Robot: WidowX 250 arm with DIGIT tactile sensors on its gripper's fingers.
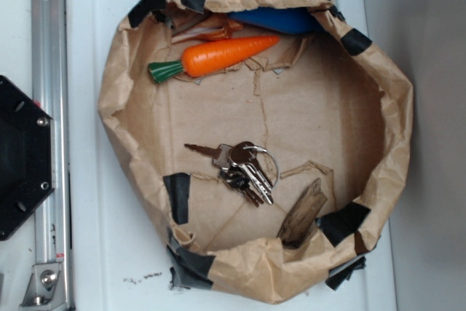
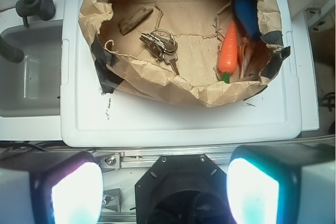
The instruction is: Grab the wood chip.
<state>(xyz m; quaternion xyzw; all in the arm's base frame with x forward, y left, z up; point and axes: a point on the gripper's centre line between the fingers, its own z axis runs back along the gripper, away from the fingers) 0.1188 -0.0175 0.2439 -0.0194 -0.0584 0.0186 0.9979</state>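
The wood chip (image 1: 302,213) (image 2: 135,20) is a small flat streaky brown-grey piece lying inside the brown paper bag (image 1: 113,107) (image 2: 157,80), close to the bag's wall. A bunch of metal keys (image 1: 244,169) (image 2: 160,44) lies beside it. In the wrist view my gripper (image 2: 165,192) hangs high above the robot base, well back from the bag. Its two fingers stand wide apart, one pad (image 2: 76,195) at the left and one (image 2: 252,192) at the right, with nothing between them. The gripper does not show in the exterior view.
An orange toy carrot (image 1: 218,56) (image 2: 229,51) and a blue object (image 1: 280,20) (image 2: 245,11) lie at the bag's other side. The bag sits on a white lid (image 1: 87,202) (image 2: 184,124). The black robot base (image 1: 22,158) (image 2: 181,184) and a metal rail (image 1: 49,107) border it.
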